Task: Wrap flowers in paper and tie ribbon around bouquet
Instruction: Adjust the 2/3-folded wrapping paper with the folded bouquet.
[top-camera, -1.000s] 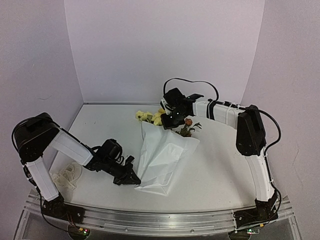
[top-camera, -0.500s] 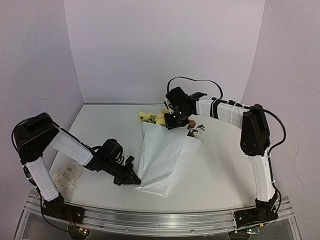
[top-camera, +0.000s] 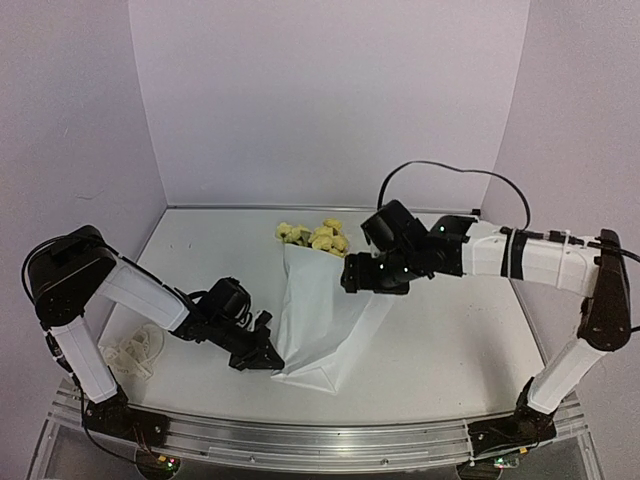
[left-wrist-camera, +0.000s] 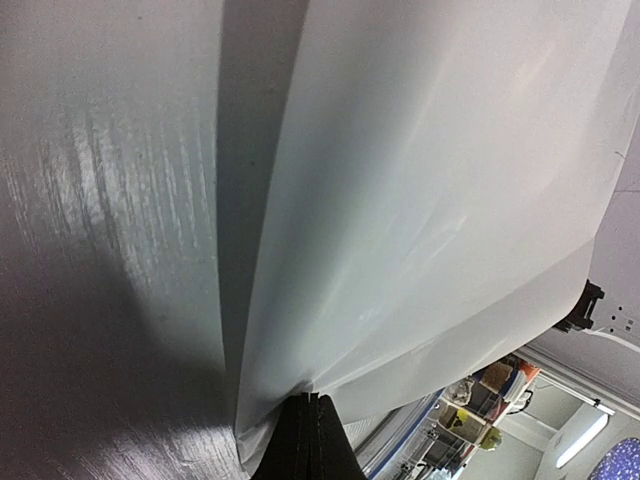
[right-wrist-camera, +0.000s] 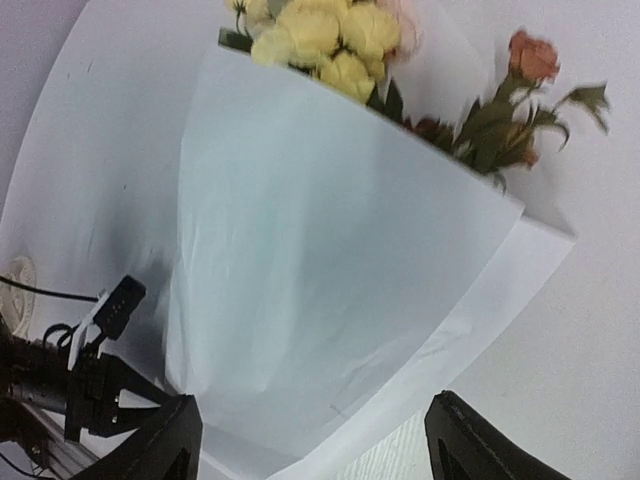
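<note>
Top external: paper (top-camera: 320, 320) folded over flowers (top-camera: 315, 237) on counter (top-camera: 450, 340).
Closed left tool (top-camera: 268, 357) pinches paper's lower corner, anchoring the fold; right tool (top-camera: 358, 276) hovers above, wide open, empty.

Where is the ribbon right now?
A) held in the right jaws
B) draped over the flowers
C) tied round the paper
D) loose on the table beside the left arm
D: the ribbon lies bunched on the table, clear of the paper, beside the left arm.

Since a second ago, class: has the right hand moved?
Yes. The right hand has drawn away from the back wall, toward the arm bases, and is now over the paper.
</note>
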